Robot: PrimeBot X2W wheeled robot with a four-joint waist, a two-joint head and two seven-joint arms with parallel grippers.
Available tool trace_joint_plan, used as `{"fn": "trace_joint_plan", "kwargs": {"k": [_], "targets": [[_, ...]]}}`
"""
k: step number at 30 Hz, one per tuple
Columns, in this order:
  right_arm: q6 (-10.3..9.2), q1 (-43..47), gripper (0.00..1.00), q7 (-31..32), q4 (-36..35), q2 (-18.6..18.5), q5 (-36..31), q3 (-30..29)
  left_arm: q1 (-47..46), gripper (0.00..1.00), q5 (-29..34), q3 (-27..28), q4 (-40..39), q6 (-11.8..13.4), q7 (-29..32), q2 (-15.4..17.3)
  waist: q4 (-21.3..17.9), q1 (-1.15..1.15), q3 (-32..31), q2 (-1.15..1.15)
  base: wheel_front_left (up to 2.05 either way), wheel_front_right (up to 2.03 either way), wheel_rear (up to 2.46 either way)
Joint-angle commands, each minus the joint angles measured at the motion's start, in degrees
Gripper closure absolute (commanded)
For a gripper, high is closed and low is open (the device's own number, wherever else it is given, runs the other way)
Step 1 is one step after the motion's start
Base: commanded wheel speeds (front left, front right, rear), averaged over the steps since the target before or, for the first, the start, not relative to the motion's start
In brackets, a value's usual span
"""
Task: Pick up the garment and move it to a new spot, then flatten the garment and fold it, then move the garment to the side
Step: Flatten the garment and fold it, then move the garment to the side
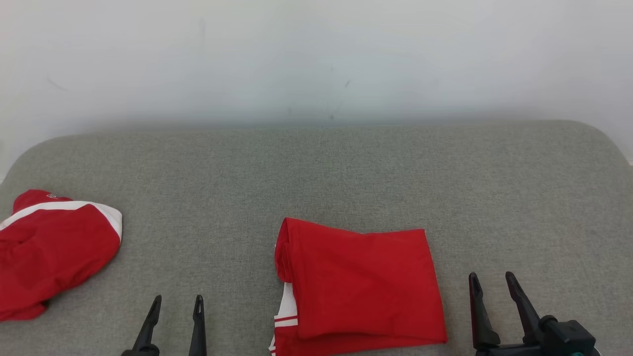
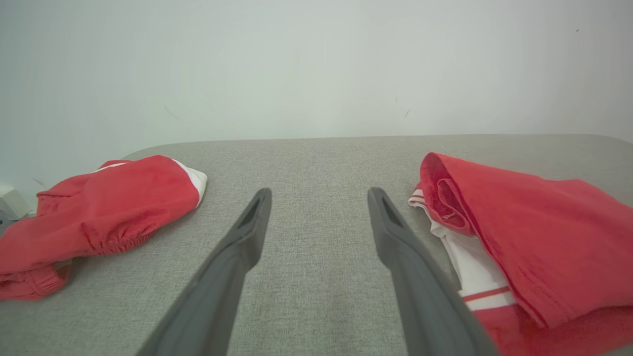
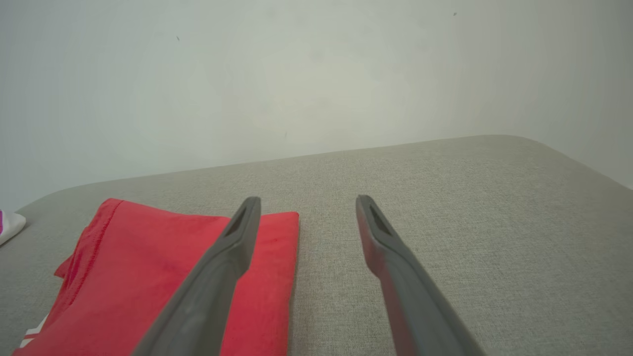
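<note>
Two red garments lie on the grey padded surface (image 1: 346, 168), which runs back to a pale wall (image 1: 316, 59). From the head view, the folded garment (image 1: 361, 282) sits at the middle of the surface's near edge. It is a tidy rectangle with a rolled fold along its left side and white striped trim peeking out at its lower left corner. The crumpled garment (image 1: 49, 247), red with a white band, is bunched against the left edge, well apart from the folded one. The left gripper (image 1: 178, 299) rises at the near edge between the two garments, its fingers apart and empty. The right gripper (image 1: 491, 277) stands just beside the folded garment's right side without touching it, fingers parted with nothing between them.

From the left wrist view, the left gripper (image 2: 319, 193) has its fingers spread wide over bare grey fabric. The folded garment (image 2: 544, 232) lies to their right, its white trim close by one finger; whether they touch I cannot tell. The crumpled garment (image 2: 113, 207) lies off to the left, its gathered hem turned this way.

From the right wrist view, the right gripper (image 3: 308, 200) also has its fingers wide and holds nothing. The folded garment (image 3: 148, 267) lies flat to the left. One finger crosses in front of its right edge and the other is over bare surface. Beyond them, the surface's far right corner curves round against the wall.
</note>
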Motion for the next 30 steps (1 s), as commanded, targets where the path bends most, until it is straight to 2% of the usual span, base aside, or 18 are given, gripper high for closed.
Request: {"fn": "trace_joint_plan", "kwargs": {"k": [1, 13, 30], "targets": [[-0.15, 0.55, 0.00, -0.08, -0.46, 0.22, -0.41, -0.33, 0.46, 0.00, 0.19, -0.11, -0.30, 0.18, -0.12, -0.08, -0.29, 0.00, -0.03, 0.00, 0.00, 0.00, 0.00], [-0.15, 1.25, 0.00, -0.08, -0.44, 0.54, -0.45, -0.38, 1.09, 0.00, -0.73, -0.57, -0.62, 1.38, -0.12, -0.08, 0.29, 0.00, -0.24, 0.00, 0.00, 0.00, 0.00], [-0.15, 0.66, 0.00, -0.08, 1.70, 0.55, 0.04, 0.78, 1.49, 0.00, -0.81, -0.44, 0.12, 1.42, -0.12, -0.08, 0.94, 0.00, -0.42, 0.00, 0.00, 0.00, 0.00]]}}
